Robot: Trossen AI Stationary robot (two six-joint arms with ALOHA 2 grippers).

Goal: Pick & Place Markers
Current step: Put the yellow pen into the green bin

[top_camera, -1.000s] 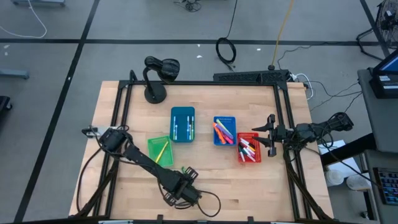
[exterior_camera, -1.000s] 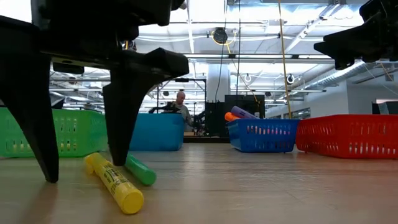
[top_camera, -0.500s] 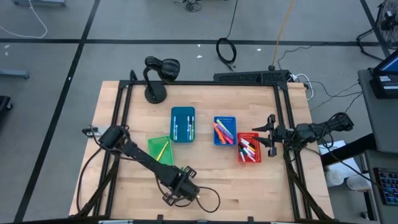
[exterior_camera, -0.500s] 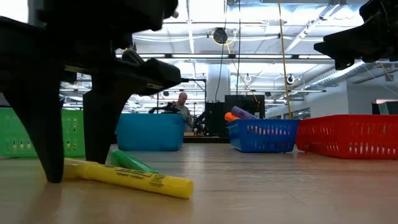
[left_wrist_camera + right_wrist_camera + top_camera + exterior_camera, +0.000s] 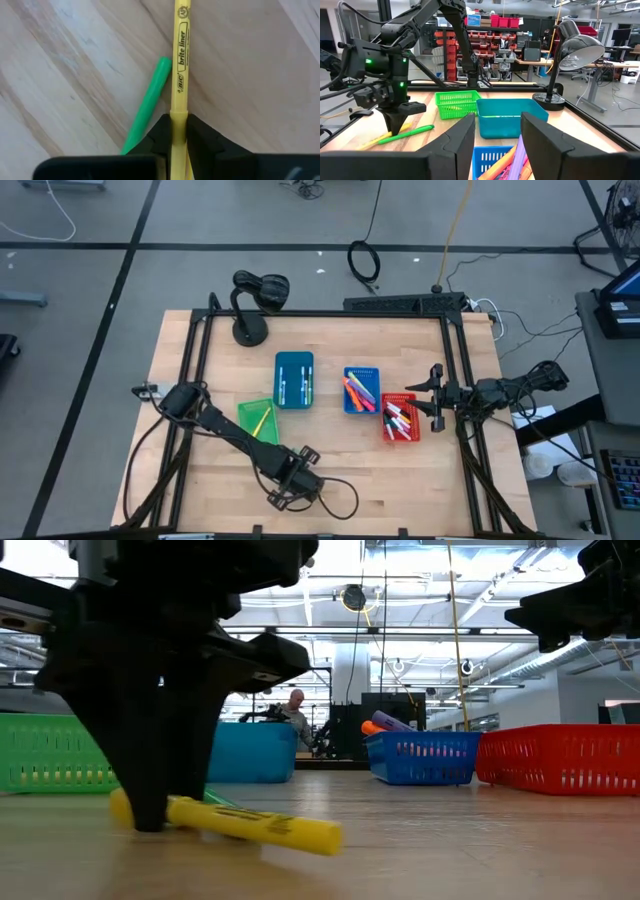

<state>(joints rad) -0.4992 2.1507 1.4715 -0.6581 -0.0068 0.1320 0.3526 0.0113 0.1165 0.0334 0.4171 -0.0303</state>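
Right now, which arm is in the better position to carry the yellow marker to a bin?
The left. The left gripper is already shut on the yellow marker at the table's front, beside the green marker. The right gripper waits open by the red bin, far from it.

Wood table [image 5: 420, 470] w/ green bin [image 5: 257, 420], teal bin [image 5: 293, 378], blue bin [image 5: 361, 390], red bin [image 5: 399, 417] mid-surface. Desk lamp [image 5: 250, 332] at far edge. Yellow marker [image 5: 250, 823] + green marker [image 5: 148, 104] near front edge.

- Wooden worktop [image 5: 200, 340], black frame around its edges.
- Green bin [image 5: 246, 412], left of centre.
- Teal bin [image 5: 293, 362], beyond the green one.
- Blue bin [image 5: 361, 371], right of the teal one.
- Red bin [image 5: 400, 436], near-right of the blue one.
- Black desk lamp [image 5: 252, 298], far-left corner.
- Person [image 5: 293, 710] in the room beyond.
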